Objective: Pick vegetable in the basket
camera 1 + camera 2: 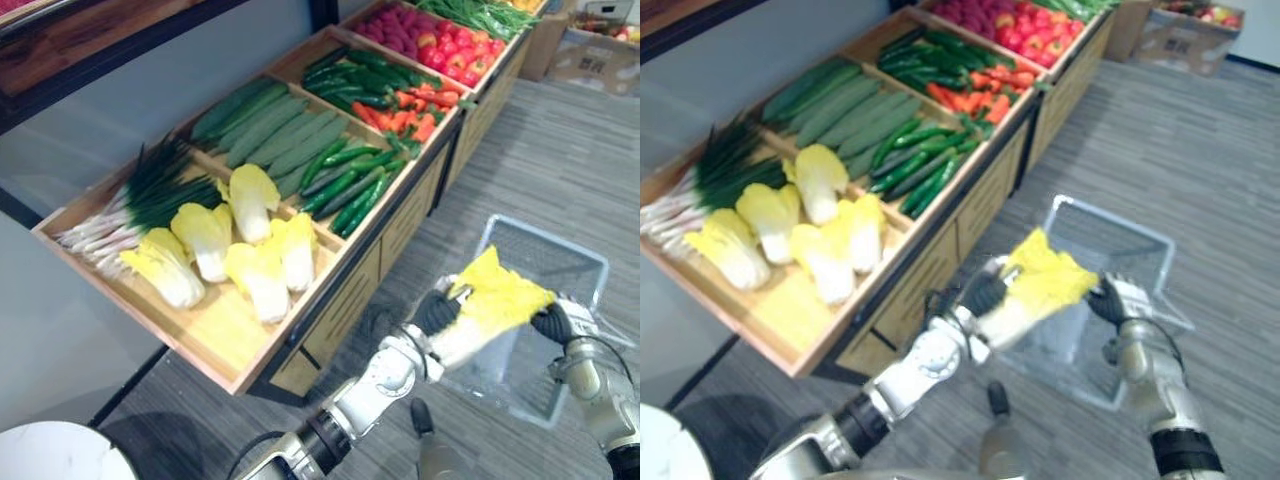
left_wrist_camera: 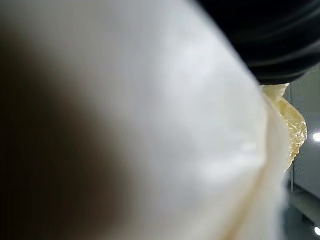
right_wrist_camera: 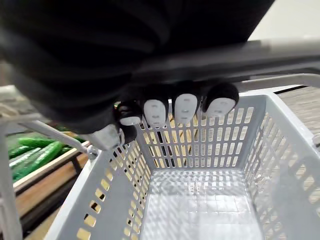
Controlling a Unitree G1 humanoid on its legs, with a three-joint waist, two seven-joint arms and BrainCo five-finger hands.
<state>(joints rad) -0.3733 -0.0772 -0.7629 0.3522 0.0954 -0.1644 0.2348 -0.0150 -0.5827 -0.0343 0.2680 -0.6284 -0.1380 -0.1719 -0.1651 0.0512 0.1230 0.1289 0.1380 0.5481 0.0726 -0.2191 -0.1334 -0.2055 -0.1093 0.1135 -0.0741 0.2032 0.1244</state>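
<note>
A napa cabbage with yellow leaves and a white stalk hangs over the near rim of the grey plastic basket, which stands empty inside. My left hand is shut on its stalk end from the left. Very close in the left wrist view, the white stalk lies against the hand's dark cover. My right hand is at the basket's near right side. In the right wrist view its fingers curl round the grey handle above the slatted basket wall.
A long wooden display stand runs along the left, with several more cabbages, spring onions, cucumbers, green peppers, red chillies and red produce. A cardboard box stands far right.
</note>
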